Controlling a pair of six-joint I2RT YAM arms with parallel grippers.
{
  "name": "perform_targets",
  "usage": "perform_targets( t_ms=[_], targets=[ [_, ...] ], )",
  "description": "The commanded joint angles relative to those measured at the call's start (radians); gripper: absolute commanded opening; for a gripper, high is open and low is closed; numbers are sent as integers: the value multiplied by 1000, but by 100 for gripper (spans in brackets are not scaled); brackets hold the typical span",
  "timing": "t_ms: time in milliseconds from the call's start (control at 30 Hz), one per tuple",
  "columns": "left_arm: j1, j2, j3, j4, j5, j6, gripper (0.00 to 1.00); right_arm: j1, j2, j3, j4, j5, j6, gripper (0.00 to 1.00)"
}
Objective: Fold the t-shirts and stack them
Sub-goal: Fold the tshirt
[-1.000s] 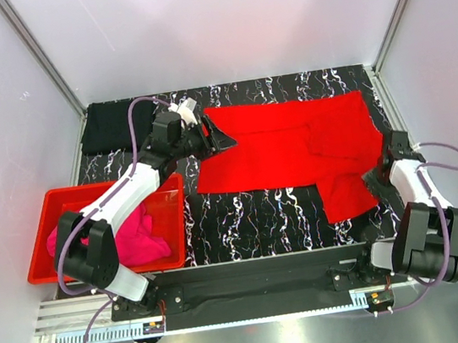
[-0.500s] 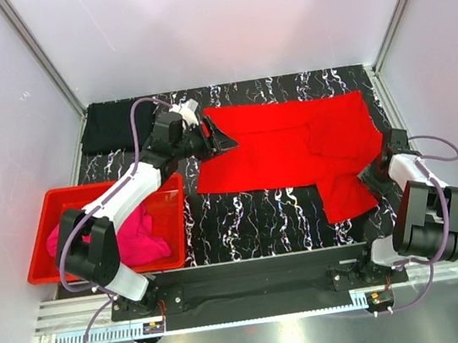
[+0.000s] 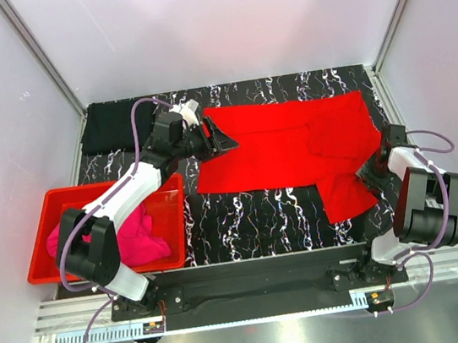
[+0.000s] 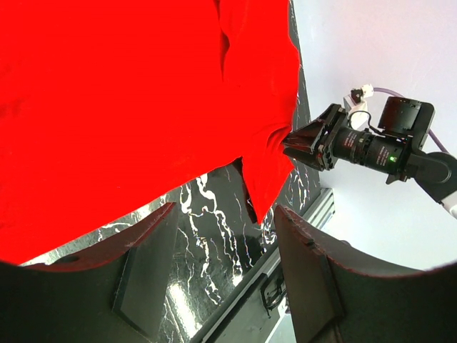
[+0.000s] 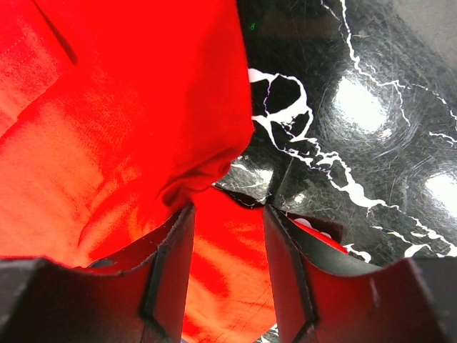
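Red t-shirt: it lies spread flat on the marbled surface, one sleeve trailing toward the near right, so you have edges to fold from.
Left pincer: released, its fingers wide apart above the shirt's left edge. The left wrist view shows nothing between them; it hovers too high to take that edge.
Right pincer: low at the junction of sleeve and body. Its jaws stand apart astride a fold of red cloth and are not clenched on it, probably lined up to pinch there.
Black t-shirt: it rests at the far left corner, apparently already folded; you would stack there.
Magenta t-shirt: it sits crumpled in the red bin, waiting its turn.
Your step, as I judge it: close the right pincer before lifting.
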Motion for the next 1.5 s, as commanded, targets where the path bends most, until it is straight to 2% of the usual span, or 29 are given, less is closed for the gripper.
perform_targets(
  t_ms=[0, 167, 267, 400, 500, 667, 767, 900, 1000, 1167, 1467],
  targets=[
    [5, 1, -3, 49, 31, -5, 61, -4, 11, 5, -4, -29, -5, 50],
    [6, 8, -3, 70, 34, -9, 61, -4, 51, 18, -18, -22, 2, 44],
    [6, 4, -2, 67, 31, -5, 61, -4, 53, 15, -30, -13, 21, 35],
    [5, 8, -3, 66, 28, -3, 61, -4, 10, 13, -59, 37, 45, 27],
    [6, 11, -3, 64, 27, -5, 61, -4, -24, 13, -91, 60, 76, 17],
    [6, 13, -9, 55, -12, 3, 61, -4, -98, 18, -182, 105, 154, 7],
    [2, 7, -9, -25, -106, 18, 60, -4, -185, 21, -254, 152, 231, 3],
    [-9, 1, -12, -156, -341, 23, 61, -4, -369, 6, -328, 197, 298, 2],
    [-20, 2, -26, -217, -465, -3, 64, -4, -458, -16, -335, 205, 309, 2],
    [-35, 51, -3, -327, -610, -22, 68, -4, -471, -16, -337, 189, 280, 1],
    [-75, 133, 11, -416, -817, -42, 62, -4, -472, -31, -308, 149, 240, 0]
  ],
)
